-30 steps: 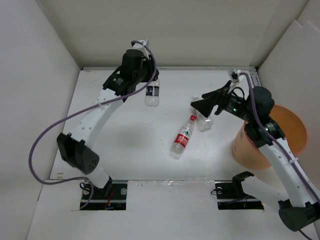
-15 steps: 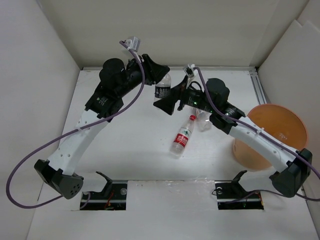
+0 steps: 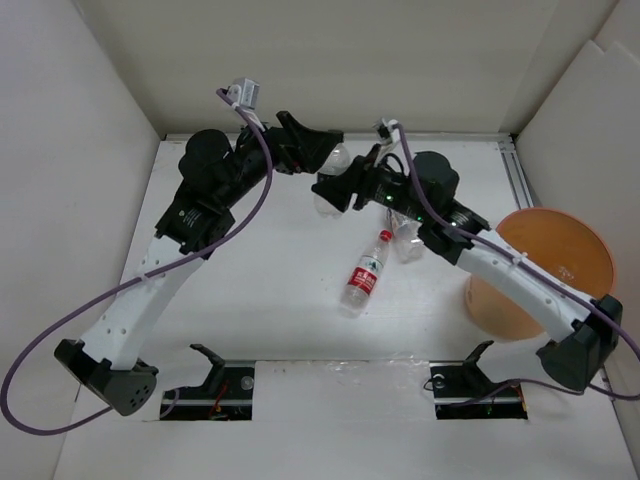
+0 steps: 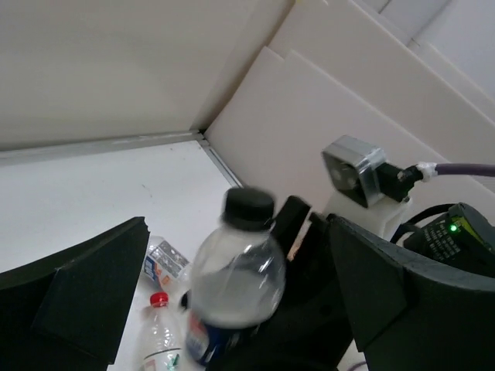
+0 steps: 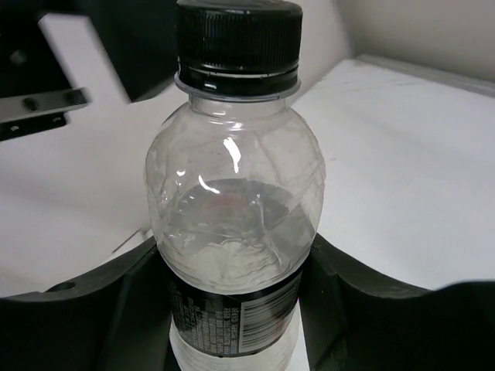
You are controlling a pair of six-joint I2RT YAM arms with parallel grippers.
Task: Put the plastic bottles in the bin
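A clear plastic bottle (image 5: 232, 216) with a black cap and dark label is held upright above the back of the table, and my right gripper (image 5: 236, 325) is shut on its labelled waist. In the top view the right gripper (image 3: 333, 188) meets the left gripper (image 3: 312, 152) at that bottle (image 3: 338, 157). The left gripper (image 4: 232, 309) is open, its fingers (image 4: 85, 294) standing wide and apart from the bottle (image 4: 236, 270). A red-capped, red-labelled bottle (image 3: 365, 275) lies mid-table. The orange bin (image 3: 500, 300) stands at the right.
A clear pale-labelled bottle (image 3: 405, 240) lies beside the red-capped one, under the right arm. White walls close in the table on three sides. A metal rail (image 3: 515, 180) runs along the right edge behind the bin.
The left arm brought the dark-labelled bottle toward the back middle and the right arm swung over from the bin. The right gripper shut on the bottle and the left gripper opened.
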